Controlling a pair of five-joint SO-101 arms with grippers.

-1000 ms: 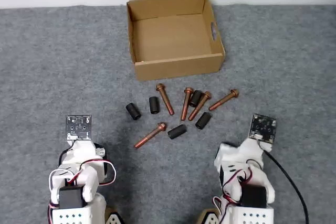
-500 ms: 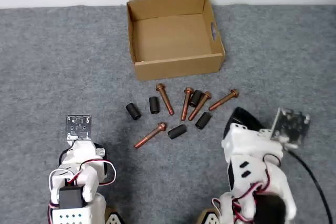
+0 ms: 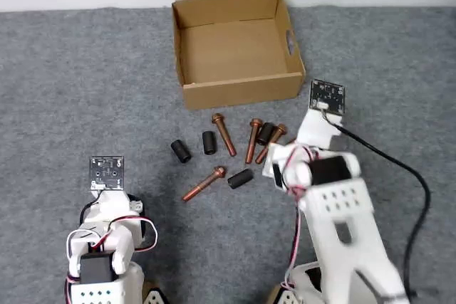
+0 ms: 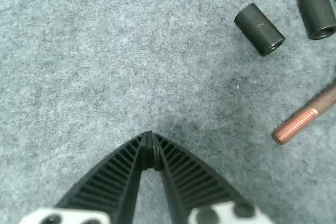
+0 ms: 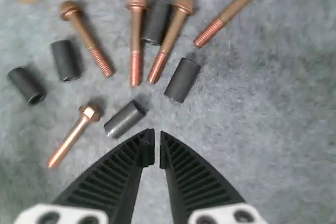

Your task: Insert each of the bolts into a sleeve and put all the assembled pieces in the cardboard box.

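No legible text, number or sign is found.
A faint pale mark is seen on the side of the black sleeve in the left wrist view, but it cannot be made out as a letter or a digit. Tiny pale markings are carried by the circuit board on the left wrist and by the circuit board on the right wrist; they are too small to be read. The cardboard box is shown with plain brown walls.
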